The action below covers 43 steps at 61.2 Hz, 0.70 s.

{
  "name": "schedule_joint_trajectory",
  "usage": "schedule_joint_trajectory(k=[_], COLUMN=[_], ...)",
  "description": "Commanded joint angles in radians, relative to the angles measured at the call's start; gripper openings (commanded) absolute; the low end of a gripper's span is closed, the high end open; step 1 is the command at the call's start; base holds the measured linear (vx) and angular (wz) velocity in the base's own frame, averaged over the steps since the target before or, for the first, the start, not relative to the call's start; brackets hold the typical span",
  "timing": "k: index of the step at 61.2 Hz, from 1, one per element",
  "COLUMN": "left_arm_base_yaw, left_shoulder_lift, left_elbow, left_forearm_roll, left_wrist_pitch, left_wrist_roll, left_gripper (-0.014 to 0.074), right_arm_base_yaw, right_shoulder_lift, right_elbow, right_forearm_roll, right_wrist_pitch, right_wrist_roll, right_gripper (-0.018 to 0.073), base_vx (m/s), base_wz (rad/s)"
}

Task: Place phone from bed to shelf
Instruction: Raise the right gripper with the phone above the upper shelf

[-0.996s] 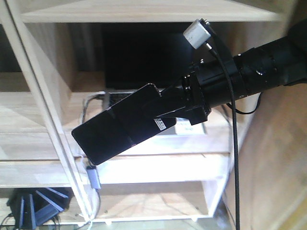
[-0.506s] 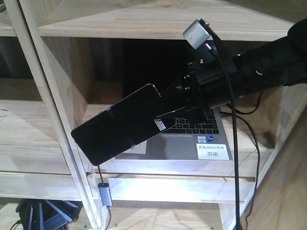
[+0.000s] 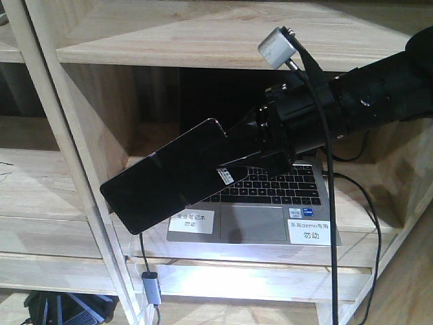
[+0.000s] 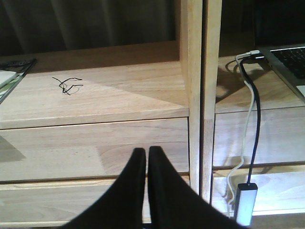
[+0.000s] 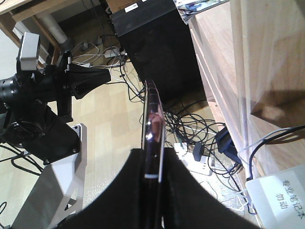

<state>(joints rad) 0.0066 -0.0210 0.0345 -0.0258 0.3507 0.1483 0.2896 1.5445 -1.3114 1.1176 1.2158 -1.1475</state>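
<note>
Phone (image 3: 157,186) hangs tilted before the shelf (image 3: 203,34), clamped edgewise by the right gripper (image 3: 230,162). Left gripper (image 4: 147,152) is closed, holding nothing.

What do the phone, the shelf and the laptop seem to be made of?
The phone: probably glass, glossy and dark, reflecting light. The shelf: pale wood, matte, with visible grain and plank joints. The laptop: matte grey casing, metal or plastic; I cannot tell which.
</note>
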Motion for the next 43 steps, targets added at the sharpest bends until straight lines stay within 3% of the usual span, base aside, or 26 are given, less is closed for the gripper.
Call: schedule_joint_trajectory(k=[1, 43], left_arm_base_yaw=[-0.006, -0.006], left_shoulder_lift=[-0.004, -0.004], left_elbow=[-0.023, -0.023], left_forearm_roll=[-0.009, -0.009], left_wrist_pitch=[-0.073, -0.073], left_wrist_roll=[-0.006, -0.006], left_gripper=[0.0001, 0.0001], right_arm_base_yaw=[-0.002, -0.002], right_shoulder_lift=[-0.044, -0.044], right_elbow=[-0.028, -0.028], right_forearm_roll=[0.086, 0.087], right_wrist_pitch=[0.068, 0.063], right_wrist_roll=[-0.009, -0.014], right_gripper=[-0.0002, -0.0002], base_vx=[0.04, 0.01], base_wz=[0.0, 0.0])
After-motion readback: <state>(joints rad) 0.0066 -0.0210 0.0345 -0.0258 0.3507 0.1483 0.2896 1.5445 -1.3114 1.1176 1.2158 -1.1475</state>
